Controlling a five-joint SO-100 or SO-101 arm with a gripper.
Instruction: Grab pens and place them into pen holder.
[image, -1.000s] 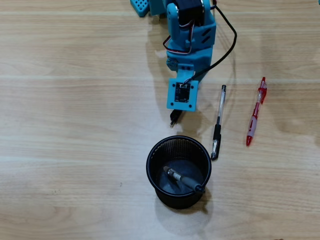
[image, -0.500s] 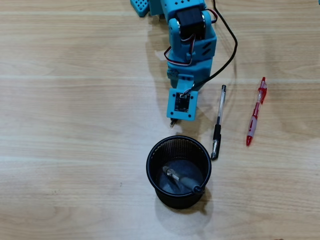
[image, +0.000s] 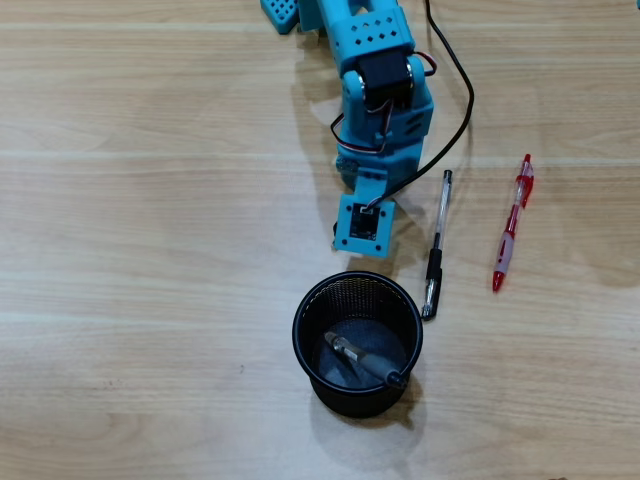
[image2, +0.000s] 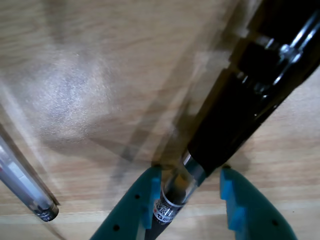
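In the wrist view my gripper (image2: 190, 172) is open and low over the table. A black pen (image2: 235, 115) with a clear section lies between the jaws. It rests against the left finger, with a gap to the right one. In the overhead view the arm (image: 375, 110) hides the gripper and that pen. The pen holder (image: 357, 300), a black mesh cup, stands just below the arm with a grey-and-clear pen (image: 365, 362) inside. A clear-and-black pen (image: 437, 245) lies right of the arm, and its clear end (image2: 22, 187) shows at the wrist view's lower left. A red-and-white pen (image: 512, 222) lies farther right.
A black cable (image: 455, 90) loops off the arm's right side in the overhead view. The arm's blue base (image: 285, 12) sits at the top edge. Bare wooden table (image: 150, 250) spreads to the left of the arm and cup.
The wrist has tilted and moved slightly toward the cup. The dark tip that showed below the wrist camera mount is now hidden under it. Cup and loose pens have not moved.
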